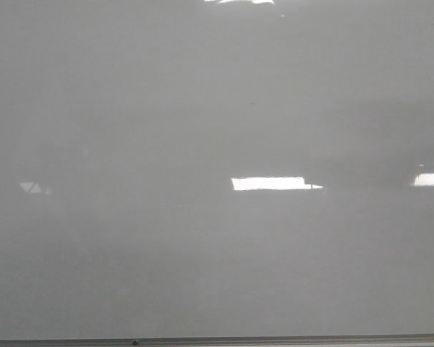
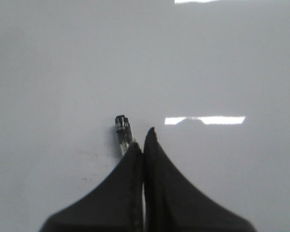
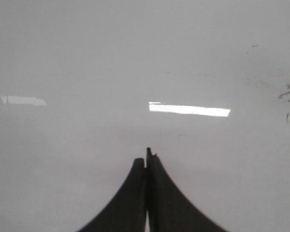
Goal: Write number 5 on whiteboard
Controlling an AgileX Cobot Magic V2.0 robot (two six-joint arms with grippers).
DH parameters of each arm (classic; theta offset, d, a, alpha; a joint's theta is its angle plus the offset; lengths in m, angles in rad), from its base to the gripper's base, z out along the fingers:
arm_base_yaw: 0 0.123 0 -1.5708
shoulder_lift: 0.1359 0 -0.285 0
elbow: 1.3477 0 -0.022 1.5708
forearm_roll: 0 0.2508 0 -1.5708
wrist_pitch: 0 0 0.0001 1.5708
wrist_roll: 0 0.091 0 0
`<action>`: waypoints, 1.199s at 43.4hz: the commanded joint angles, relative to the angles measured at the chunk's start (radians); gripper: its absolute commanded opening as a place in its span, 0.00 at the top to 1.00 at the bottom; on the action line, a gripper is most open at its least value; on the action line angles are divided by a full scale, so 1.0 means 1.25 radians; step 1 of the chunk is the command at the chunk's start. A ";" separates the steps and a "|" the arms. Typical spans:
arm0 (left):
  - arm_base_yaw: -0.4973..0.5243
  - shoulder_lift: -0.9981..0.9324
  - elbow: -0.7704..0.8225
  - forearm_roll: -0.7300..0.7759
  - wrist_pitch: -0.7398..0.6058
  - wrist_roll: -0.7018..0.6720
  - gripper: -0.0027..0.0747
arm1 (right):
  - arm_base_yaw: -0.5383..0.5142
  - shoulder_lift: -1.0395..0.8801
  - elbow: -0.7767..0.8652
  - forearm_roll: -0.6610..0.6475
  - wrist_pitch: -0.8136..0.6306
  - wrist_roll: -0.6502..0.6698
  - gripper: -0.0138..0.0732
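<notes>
The whiteboard (image 1: pixel 202 130) fills the front view, glossy pale grey, with no marker line on it; no number 5 shows in any view. Neither gripper appears in the front view. In the left wrist view my left gripper (image 2: pixel 143 141) is shut, and the black and silver end of a marker (image 2: pixel 122 131) sticks out beside its fingertips, close to the whiteboard (image 2: pixel 63 72). In the right wrist view my right gripper (image 3: pixel 146 157) is shut with nothing visible between its fingers, facing the whiteboard (image 3: pixel 87 58).
A thin grey bottom rail (image 1: pixel 275 340) runs along the board's lower edge. Bright rectangular glare patches (image 1: pixel 275 183) lie on the board. Faint dark smudges (image 3: pixel 282 92) mark the board in the right wrist view.
</notes>
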 commanded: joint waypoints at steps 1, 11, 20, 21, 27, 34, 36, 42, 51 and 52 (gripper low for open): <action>0.000 0.047 -0.033 -0.011 -0.039 -0.006 0.99 | -0.001 0.048 -0.034 0.000 -0.068 -0.001 0.92; 0.000 0.048 -0.033 -0.012 -0.038 -0.006 0.61 | -0.001 0.054 -0.034 0.000 -0.063 -0.001 0.64; 0.000 0.048 -0.032 -0.022 -0.043 -0.006 0.12 | -0.001 0.054 -0.034 0.000 -0.063 -0.001 0.19; 0.000 0.049 -0.032 -0.026 -0.041 -0.006 0.11 | -0.001 0.054 -0.034 0.000 -0.063 -0.001 0.17; 0.000 0.102 -0.032 -0.057 -0.032 -0.006 0.12 | -0.001 0.054 -0.034 0.000 -0.063 -0.001 0.16; 0.000 0.288 -0.067 -0.127 -0.040 -0.006 0.12 | -0.001 0.054 -0.034 0.000 -0.063 -0.001 0.16; 0.000 0.363 -0.088 -0.142 -0.043 -0.006 0.12 | -0.001 0.054 -0.034 0.000 -0.063 -0.001 0.16; 0.000 0.544 -0.133 -0.137 -0.129 -0.006 0.12 | -0.001 0.054 -0.034 0.000 -0.063 -0.001 0.16; 0.004 0.765 -0.194 -0.135 -0.269 -0.006 0.17 | -0.001 0.054 -0.034 0.000 -0.063 -0.001 0.16; 0.003 0.784 -0.202 -0.135 -0.271 -0.006 0.18 | -0.001 0.054 -0.034 0.000 -0.063 -0.001 0.16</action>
